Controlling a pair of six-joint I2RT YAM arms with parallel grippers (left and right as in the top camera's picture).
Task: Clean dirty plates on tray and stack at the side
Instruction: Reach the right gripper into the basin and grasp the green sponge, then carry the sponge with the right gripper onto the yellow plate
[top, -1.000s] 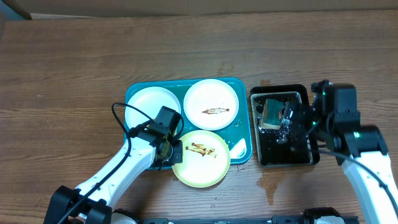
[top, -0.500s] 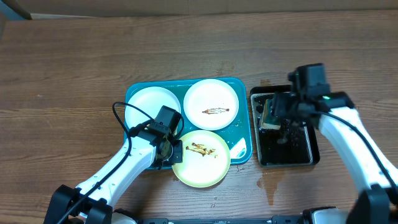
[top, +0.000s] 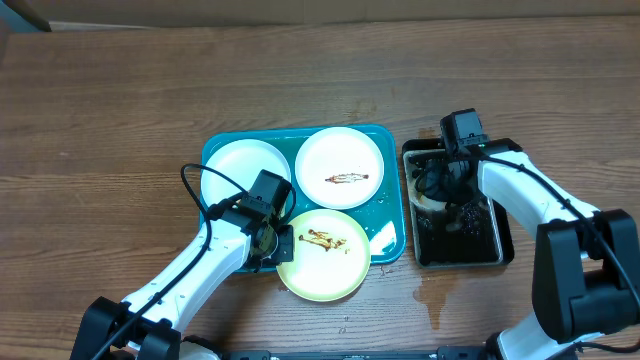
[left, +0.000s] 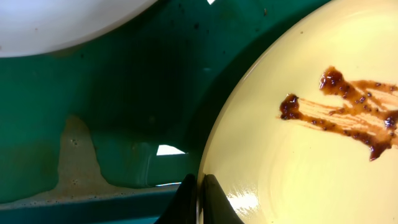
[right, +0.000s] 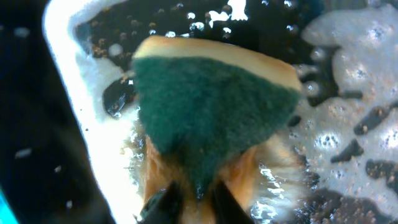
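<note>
Clenching the sponge (right: 211, 112) in the black tray (top: 480, 247), the right gripper (right: 196, 196) is sitting right of the smeared yellow plate (top: 325, 265), whose rim the left gripper (left: 199, 196) is pinching.

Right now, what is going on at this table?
The left gripper pinches the rim of the pale yellow-green plate, which lies smeared at the front of the teal tray. The right gripper is shut on the green-topped sponge in the soapy black tray. Two white plates, one smeared and one clean, wait in the teal tray.
</note>
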